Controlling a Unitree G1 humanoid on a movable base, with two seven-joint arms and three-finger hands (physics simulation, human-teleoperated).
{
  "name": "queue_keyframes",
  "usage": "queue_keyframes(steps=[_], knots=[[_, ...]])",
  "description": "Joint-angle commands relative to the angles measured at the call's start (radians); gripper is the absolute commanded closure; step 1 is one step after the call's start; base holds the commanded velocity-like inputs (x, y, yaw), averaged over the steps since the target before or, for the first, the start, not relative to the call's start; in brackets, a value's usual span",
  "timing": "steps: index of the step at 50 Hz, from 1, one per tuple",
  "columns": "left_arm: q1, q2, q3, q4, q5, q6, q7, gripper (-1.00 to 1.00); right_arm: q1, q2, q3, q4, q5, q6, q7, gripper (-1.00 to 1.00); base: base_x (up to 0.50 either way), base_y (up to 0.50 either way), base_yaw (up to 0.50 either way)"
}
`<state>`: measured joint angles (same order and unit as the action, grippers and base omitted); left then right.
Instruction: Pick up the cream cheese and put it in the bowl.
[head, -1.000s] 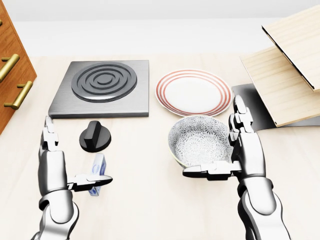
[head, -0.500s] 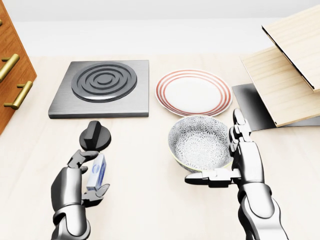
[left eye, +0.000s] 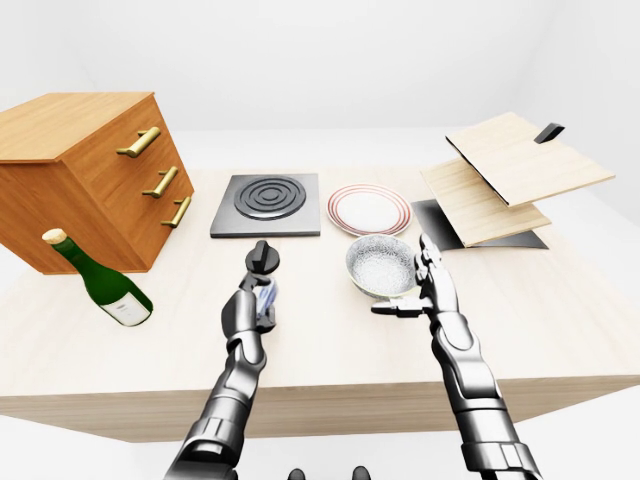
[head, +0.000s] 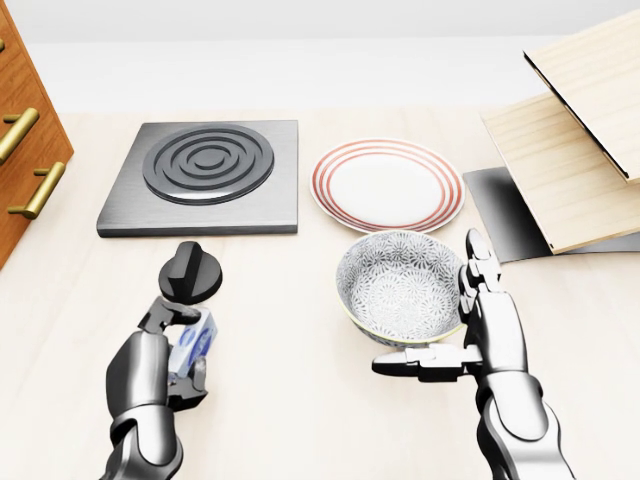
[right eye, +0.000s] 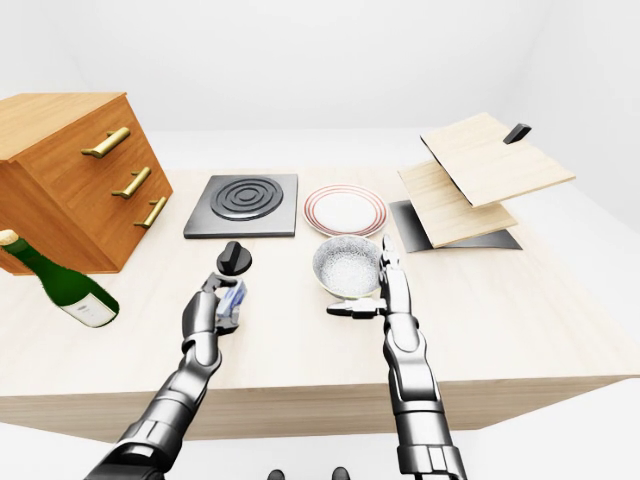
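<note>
The left robot hand (head: 165, 355) has its fingers curled round the cream cheese (head: 196, 338) — a small, flat-sided box printed white and blue, stood on end so the fingers can wrap its narrow faces. It sits low over the table (head: 290, 400), to the left of the bowl (head: 398, 284) in the head view and well apart from it; whether it has left the wood I cannot tell. The right robot hand (head: 470, 335) is spread, thumb stretched out under the bowl's near rim and fingers upright along its right side, holding nothing — placed, I judge, to steady the bowl or simply wait beside it. The bowl is round and deep, with a fine grey pattern over a pale glaze, and looks empty. Just above the box lies a black knob (head: 190, 272), matte and disc-shaped with a raised grip. Farther up are a grey hob (head: 205, 175) with dark concentric rings and a glossy plate (head: 387, 185) banded in red. The table is pale, lightly grained wood.
</note>
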<state>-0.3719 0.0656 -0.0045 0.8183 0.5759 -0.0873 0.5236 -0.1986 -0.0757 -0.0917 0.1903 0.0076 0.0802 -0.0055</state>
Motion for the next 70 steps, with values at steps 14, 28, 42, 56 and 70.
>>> queue_keyframes(steps=[14,28,42,56,70], knots=[[0.143,-0.022,-0.014,-0.37,0.025,0.001,0.0,1.0,-0.006,0.003,0.006,0.067,0.003,-0.039,0.002,-1.0,0.0,0.0,0.0],[0.114,-0.066,-0.046,-0.872,0.152,0.175,-0.154,1.0,0.013,0.0,-0.002,0.029,0.011,-0.031,0.011,-1.0,0.0,0.0,0.0],[0.037,-0.179,-0.172,-0.953,0.214,0.175,-0.253,1.0,0.06,-0.006,-0.019,-0.078,0.032,0.004,0.029,-1.0,0.0,0.0,0.0],[-0.079,-0.275,-0.24,-0.719,0.187,0.175,-0.262,1.0,0.102,-0.013,-0.053,-0.187,0.066,0.007,0.051,-1.0,0.0,0.0,0.0],[-0.205,-0.339,-0.216,-0.298,0.158,0.048,-0.156,1.0,0.102,-0.014,-0.065,-0.177,0.09,0.007,0.061,-1.0,0.0,0.0,0.0]])
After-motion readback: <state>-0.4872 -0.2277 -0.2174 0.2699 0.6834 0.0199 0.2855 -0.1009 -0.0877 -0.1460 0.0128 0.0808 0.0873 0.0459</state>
